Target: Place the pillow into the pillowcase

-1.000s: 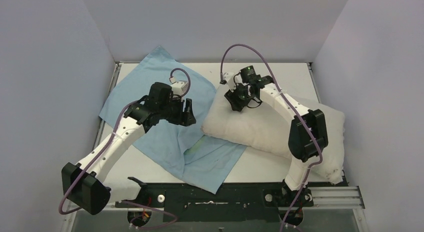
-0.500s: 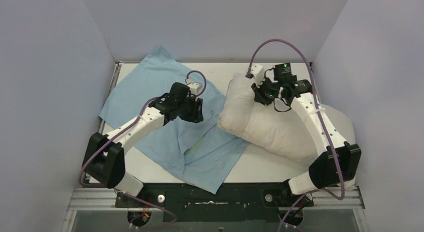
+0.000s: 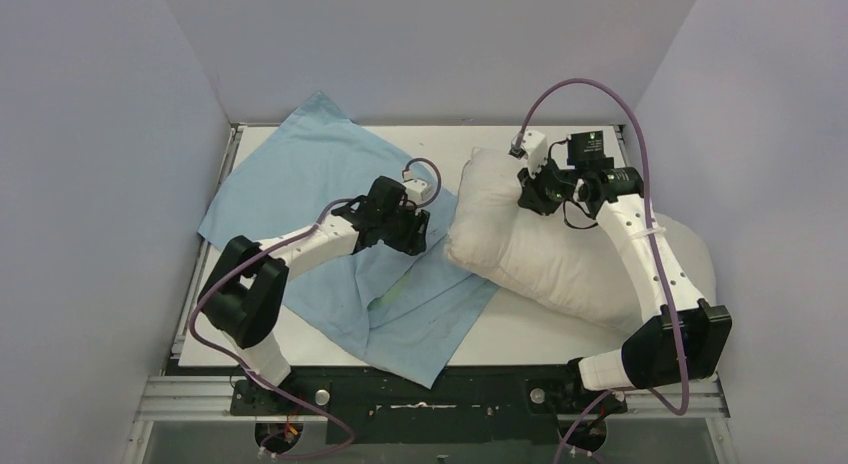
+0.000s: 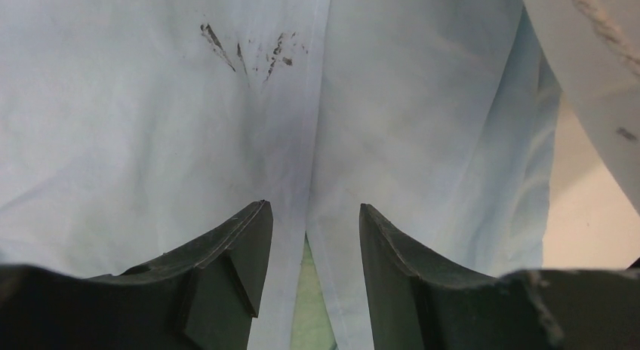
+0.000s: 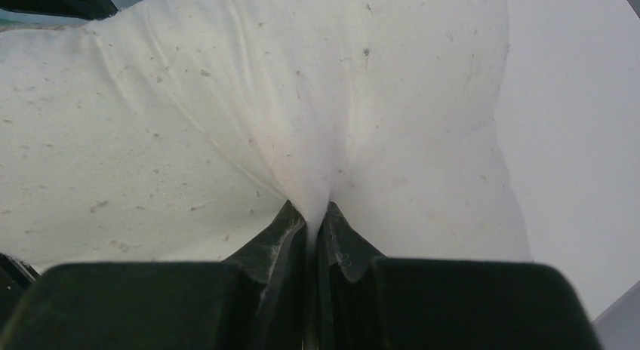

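The light blue pillowcase (image 3: 290, 184) lies spread flat over the left half of the table, with a strip of green showing at a fold (image 3: 400, 284). The off-white pillow (image 3: 530, 259) lies on the right half. My left gripper (image 3: 418, 234) hovers open over the pillowcase's right edge; in the left wrist view it (image 4: 313, 214) straddles a seam in the pillowcase (image 4: 151, 124) and nothing is pinched. My right gripper (image 3: 528, 192) is at the pillow's far end. In the right wrist view it (image 5: 313, 218) is shut on a bunched ridge of the pillow (image 5: 226, 101).
Grey walls close in the table (image 3: 520, 334) on the left, back and right. The pillow's right end reaches the table's right edge, beside my right arm's elbow (image 3: 680, 344). A black frame (image 3: 420, 389) runs along the front edge.
My right gripper has shut on the pillow's far end and pulled it right and back. My left arm has stretched right across the pillowcase toward the pillow, its jaws narrower.
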`<state>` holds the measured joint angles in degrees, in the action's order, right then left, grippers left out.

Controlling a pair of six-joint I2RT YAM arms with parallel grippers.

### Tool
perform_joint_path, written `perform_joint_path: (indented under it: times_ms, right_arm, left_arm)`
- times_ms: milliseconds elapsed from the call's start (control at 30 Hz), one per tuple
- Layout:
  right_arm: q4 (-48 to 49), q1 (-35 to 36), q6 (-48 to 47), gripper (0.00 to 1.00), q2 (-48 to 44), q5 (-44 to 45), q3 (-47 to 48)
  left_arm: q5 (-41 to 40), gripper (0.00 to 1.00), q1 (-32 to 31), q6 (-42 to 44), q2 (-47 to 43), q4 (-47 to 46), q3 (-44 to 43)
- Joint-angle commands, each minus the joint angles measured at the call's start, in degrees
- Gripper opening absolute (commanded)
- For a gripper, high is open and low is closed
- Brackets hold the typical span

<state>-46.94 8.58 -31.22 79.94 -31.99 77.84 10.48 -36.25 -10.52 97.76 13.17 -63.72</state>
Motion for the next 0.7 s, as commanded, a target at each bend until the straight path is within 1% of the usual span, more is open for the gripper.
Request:
perform_joint_path:
  times_ms: [0, 533, 600, 633, 667]
  right_arm:
    - [2.99, -1.36, 0.34, 0.0, -3.29, 0.57, 0.58]
    - [3.21, -1.55, 0.99, 0.0, -3.92, 1.61, 0.19]
    - [3.21, -1.57, 0.99, 0.0, -3.93, 1.61, 0.37]
    - [3.19, -1.56, 0.99, 0.0, -3.92, 1.59, 0.5]
    - [3.17, -1.59, 0.92, 0.0, -3.94, 1.51, 0.56]
  left_arm:
    - [0.22, 0.46, -1.06, 2.59, 1.82, -4.48, -0.27]
    - [-3.09, 0.45, -1.27, 3.4, 7.03, -4.75, 0.64]
    - [-3.1, 0.43, -1.28, 3.5, 7.15, -5.24, 0.78]
    - [-3.17, 0.4, -1.28, 3.56, 6.97, -5.63, 0.91]
    - [-3.29, 0.35, -1.28, 3.64, 6.81, -5.9, 0.92]
